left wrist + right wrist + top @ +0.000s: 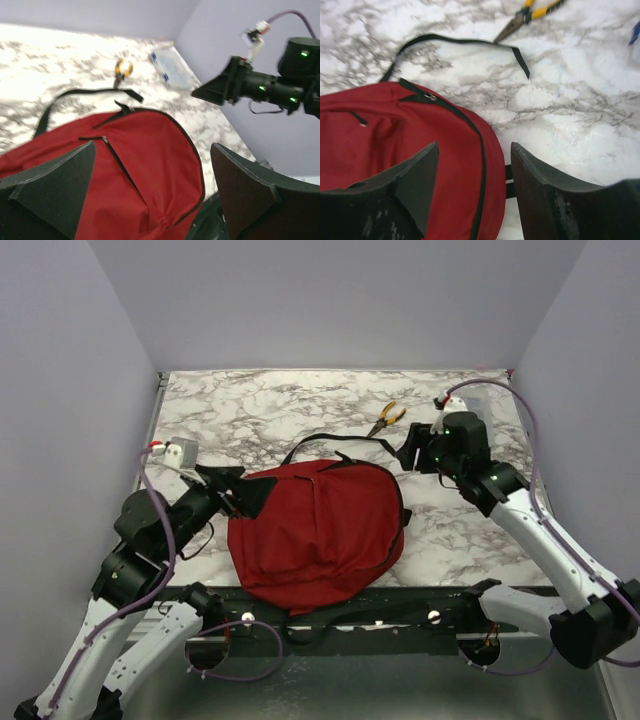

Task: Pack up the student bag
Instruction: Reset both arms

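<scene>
Student bag (pixel 315 535) lies flat, centred so either side reaches it; left gripper (pixel 243 492) gapes wide, right gripper (pixel 408 452) partly parted, both empty.

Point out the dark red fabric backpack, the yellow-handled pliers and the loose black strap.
dark red fabric backpack (pixel 315 535): top external view, middle of its front panel.
yellow-handled pliers (pixel 388 417): top external view, on the handles.
loose black strap (pixel 470 41): right wrist view, midway along its length, where it lies on the marble.
</scene>
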